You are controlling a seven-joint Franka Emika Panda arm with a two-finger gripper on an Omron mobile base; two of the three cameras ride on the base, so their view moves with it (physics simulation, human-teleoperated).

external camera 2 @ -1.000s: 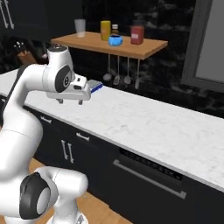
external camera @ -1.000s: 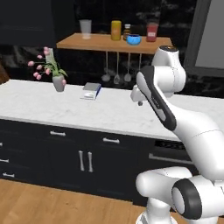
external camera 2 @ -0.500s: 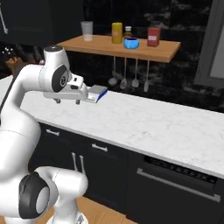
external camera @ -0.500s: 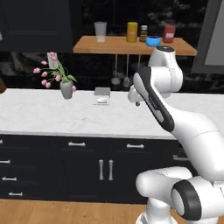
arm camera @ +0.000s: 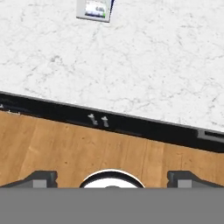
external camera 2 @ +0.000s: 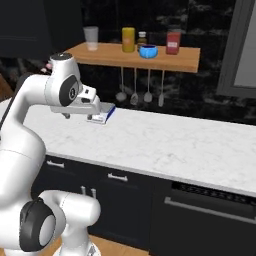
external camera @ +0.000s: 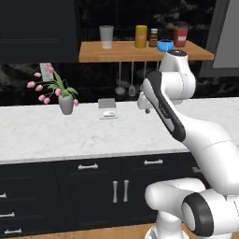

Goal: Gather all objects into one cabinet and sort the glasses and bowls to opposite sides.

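I've got the arm raised over the white marble table (external camera: 56,135), and my gripper (arm camera: 112,177) is pointing straight down with nothing in it, jaws spread fully wide, the two dark fingertips (arm camera: 41,178) sitting far apart at the bottom of the hand view, above the wood floor (arm camera: 65,144) in front of the black lower cabinets (external camera: 88,186). Looking up at the light wooden open shelf (external camera 2: 135,56) on the dark wall, I see the task pieces lined up: a pale, translucent-looking tumbler (external camera: 106,36) at the left end, then a yellow jar (external camera: 141,36), a small dark bottle (external camera: 153,37), the glossy blue bowl (external camera 2: 148,50) and a red container (external camera 2: 173,42) toward the right end, which I can't make out well enough to say if it has a handle. The blue bowl stands just beside the red container, and in the left base view the arm's upper joint covers part of it. Under the shelf, utensils (external camera 2: 135,90) hang in a row. On the table there's a pink-flowered vase (external camera: 65,100) toward the left and a small book-like box with a blue edge (external camera 2: 102,115) lying flat, close behind the wrist in the right base view. A black wall cabinet (external camera: 37,28) sits at upper left, door closed
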